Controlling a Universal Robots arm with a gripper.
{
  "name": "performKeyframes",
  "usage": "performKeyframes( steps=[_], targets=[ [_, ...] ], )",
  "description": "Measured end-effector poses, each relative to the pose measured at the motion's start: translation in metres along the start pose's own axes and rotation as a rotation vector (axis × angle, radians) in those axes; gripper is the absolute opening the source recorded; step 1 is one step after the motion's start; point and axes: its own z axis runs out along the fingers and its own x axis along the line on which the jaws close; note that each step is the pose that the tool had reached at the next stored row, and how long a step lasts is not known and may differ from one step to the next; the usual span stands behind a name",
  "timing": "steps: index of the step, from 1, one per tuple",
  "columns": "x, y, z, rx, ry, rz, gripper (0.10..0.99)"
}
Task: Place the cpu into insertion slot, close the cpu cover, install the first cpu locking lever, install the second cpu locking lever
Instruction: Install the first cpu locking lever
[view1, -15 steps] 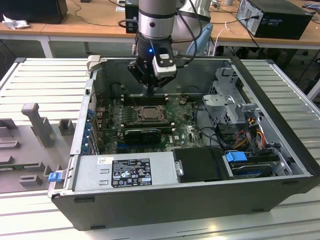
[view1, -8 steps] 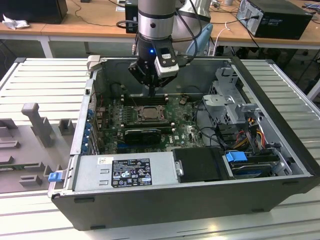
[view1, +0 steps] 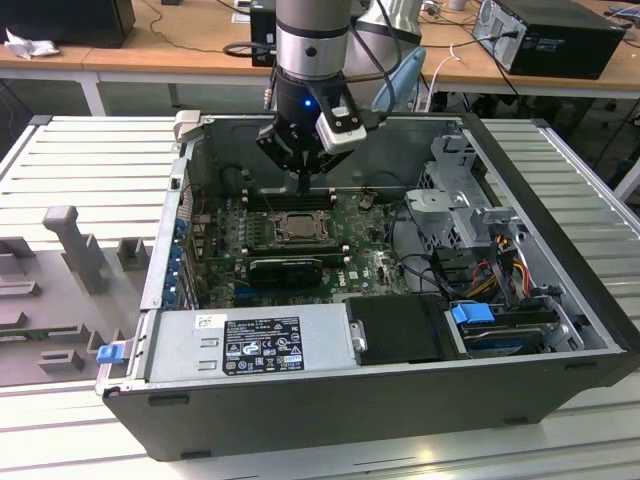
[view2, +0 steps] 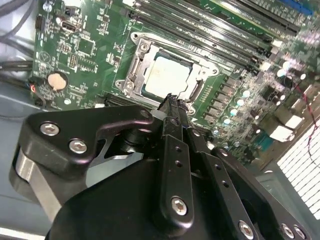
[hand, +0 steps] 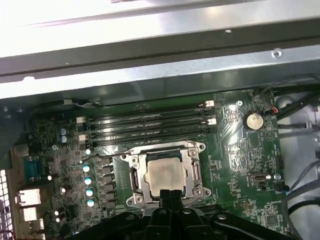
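The cpu lies flat in the insertion slot on the green motherboard, its pale metal top showing. The silvery cpu cover lies down around the chip as a frame. My gripper hangs some way above the cpu. Its black fingers are shut together and hold nothing.
Long black memory slots run beside the socket, and a coin battery sits nearby. The case walls enclose the board. A black card, the power supply and a drive cage stand around it.
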Motion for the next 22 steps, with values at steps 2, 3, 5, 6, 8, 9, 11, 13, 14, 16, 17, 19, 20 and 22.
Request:
performKeyframes(
  steps=[2,3,5,6,8,9,11,13,14,16,17,19,20,22],
  targets=[
    [0.0001,0.0000,0.0002,0.000,0.0010,-0.027,0.106],
    [0.0001,0.0000,0.0005,0.000,0.0020,-0.051,0.106],
    [0.0001,0.0000,0.0010,0.000,0.0035,-0.082,0.106],
    [0.0002,0.0000,0.0015,0.000,0.0044,-0.109,0.106],
    [0.0002,-0.0001,0.0025,0.000,0.0055,-0.151,0.106],
    [0.0003,-0.0001,0.0029,-0.001,0.0058,-0.165,0.106],
    [0.0011,-0.0002,0.0040,-0.002,0.0062,-0.188,0.106],
    [0.0041,-0.0006,0.0048,-0.003,0.0065,-0.198,0.106],
    [0.0066,-0.0009,0.0054,-0.004,0.0065,-0.201,0.106],
    [0.0143,-0.0018,0.0065,-0.005,0.0064,-0.205,0.106],
    [0.0178,-0.0022,0.0069,-0.006,0.0065,-0.206,0.106],
    [0.0250,-0.0031,0.0076,-0.007,0.0066,-0.207,0.106],
    [0.0280,-0.0034,0.0081,-0.007,0.0066,-0.208,0.106],
    [0.0339,-0.0041,0.0093,-0.008,0.0067,-0.208,0.106]
  ],
)
